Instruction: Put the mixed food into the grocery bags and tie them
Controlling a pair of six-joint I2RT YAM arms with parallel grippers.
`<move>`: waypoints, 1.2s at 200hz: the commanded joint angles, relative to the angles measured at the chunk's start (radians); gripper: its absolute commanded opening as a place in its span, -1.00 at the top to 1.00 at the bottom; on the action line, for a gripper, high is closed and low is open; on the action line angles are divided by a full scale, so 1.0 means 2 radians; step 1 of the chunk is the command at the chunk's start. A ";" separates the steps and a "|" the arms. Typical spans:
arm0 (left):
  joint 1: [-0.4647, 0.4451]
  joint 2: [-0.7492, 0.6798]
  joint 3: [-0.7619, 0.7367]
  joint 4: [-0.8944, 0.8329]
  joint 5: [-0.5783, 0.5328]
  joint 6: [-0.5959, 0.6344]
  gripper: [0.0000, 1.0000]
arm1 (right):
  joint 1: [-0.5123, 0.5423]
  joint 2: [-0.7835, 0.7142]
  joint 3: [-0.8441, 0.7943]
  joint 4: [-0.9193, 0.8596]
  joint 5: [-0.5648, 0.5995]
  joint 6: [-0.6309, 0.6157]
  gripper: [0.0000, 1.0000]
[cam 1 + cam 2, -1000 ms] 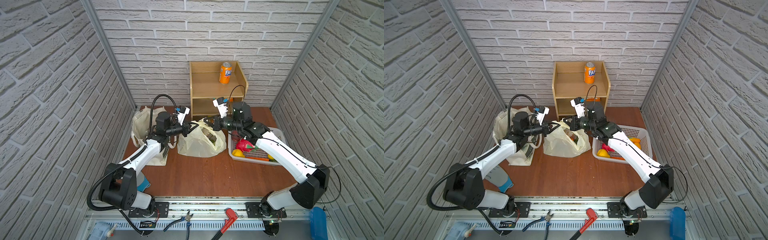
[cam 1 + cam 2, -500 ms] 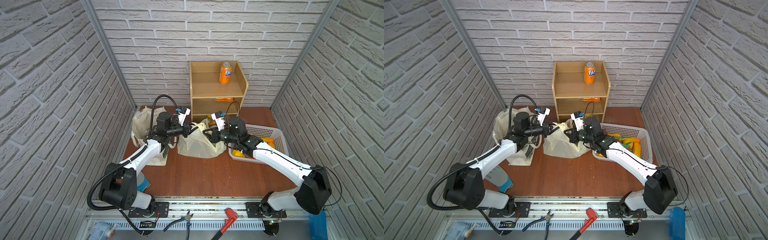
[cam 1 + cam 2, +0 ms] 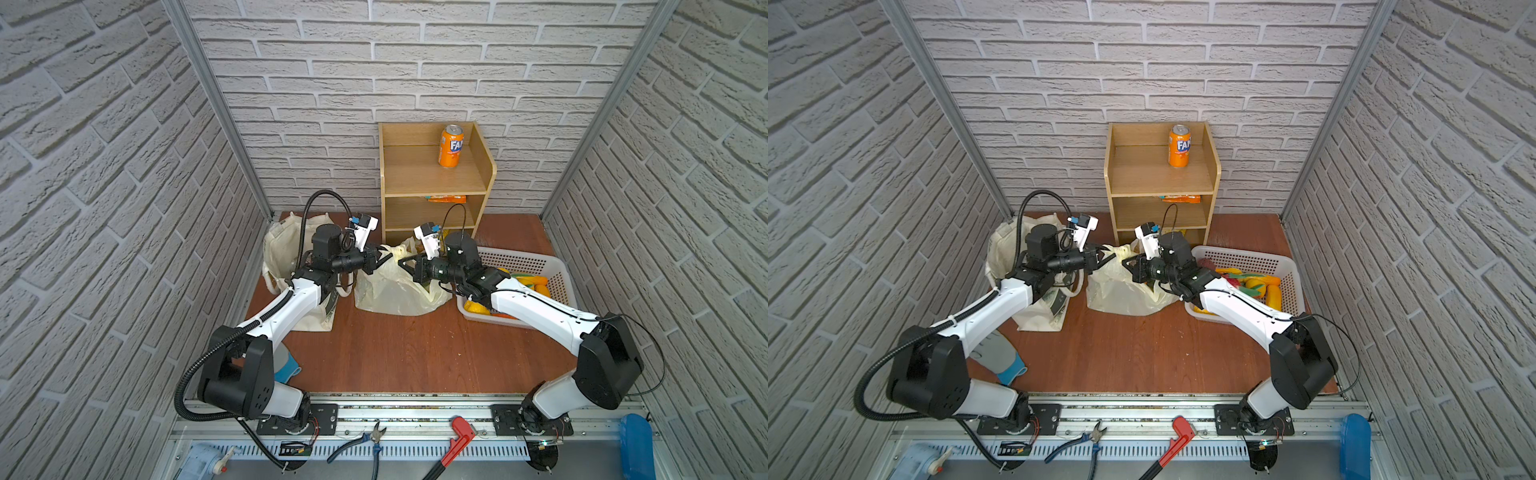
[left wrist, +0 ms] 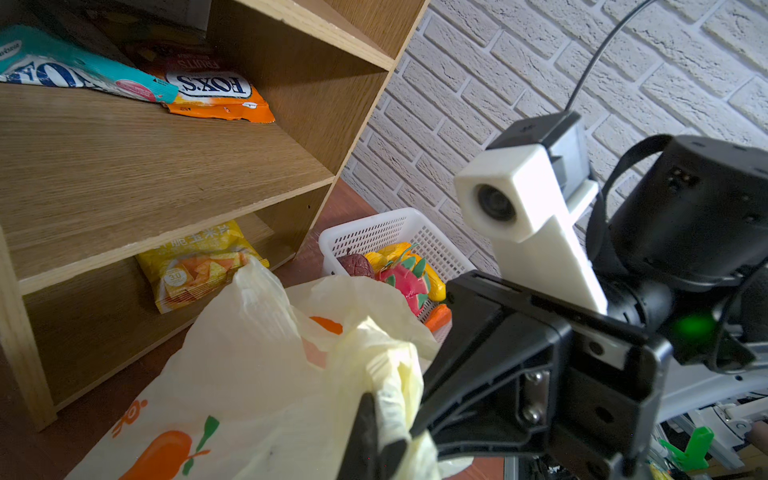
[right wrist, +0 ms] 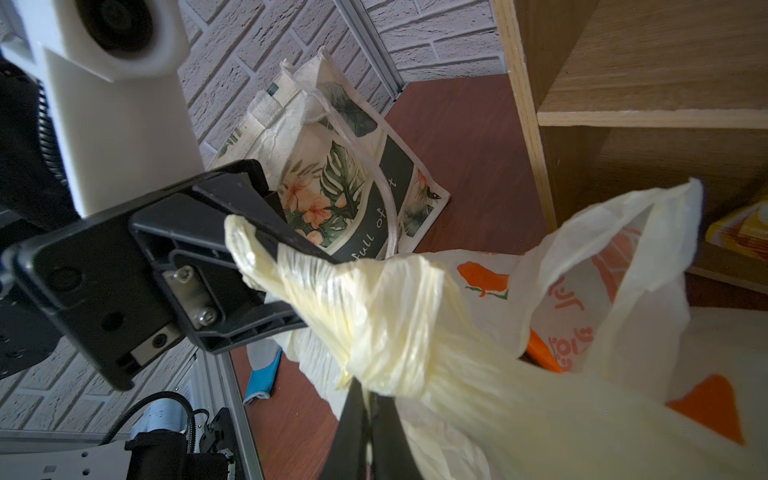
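Well, you're mid-tie: left gripper [image 3: 380, 259] and right gripper [image 3: 403, 262] each clamp a twisted handle of the plastic bag [image 3: 395, 293] before the shelf [image 3: 432, 178]. Tote [image 3: 282, 253] left of the shelf looks untied; snacks [image 4: 216, 95] on the shelf are unpacked.

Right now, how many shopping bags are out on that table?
2. A cream canvas tote stands at the left. A pale-yellow plastic bag sits in the middle, just in front of the wooden shelf. No other bag shows.
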 commanded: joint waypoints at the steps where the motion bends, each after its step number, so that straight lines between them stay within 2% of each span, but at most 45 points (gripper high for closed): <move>1: 0.008 -0.024 0.005 0.029 0.018 0.016 1.00 | 0.002 -0.014 -0.012 -0.046 0.019 -0.011 0.89; 10: 0.008 -0.024 0.005 0.025 0.025 0.017 0.99 | 0.002 -0.017 -0.011 -0.052 0.019 -0.015 0.89; 113: 0.008 -0.022 0.010 -0.047 0.070 0.048 0.28 | 0.002 -0.039 -0.018 -0.065 0.024 -0.033 0.89; 155: 0.004 -0.026 0.010 -0.057 0.025 0.057 -0.03 | 0.002 -0.044 -0.018 -0.059 0.015 -0.035 0.89; 186: -0.008 -0.033 0.012 -0.081 -0.017 0.087 -0.21 | 0.002 -0.050 -0.018 -0.052 -0.003 -0.041 0.89; 203: -0.014 -0.029 0.021 -0.099 -0.013 0.098 -0.30 | 0.002 -0.050 -0.015 -0.054 -0.005 -0.042 0.89; 240: -0.026 0.002 0.061 -0.170 0.007 0.125 -0.32 | 0.002 -0.045 -0.015 -0.055 -0.003 -0.042 0.89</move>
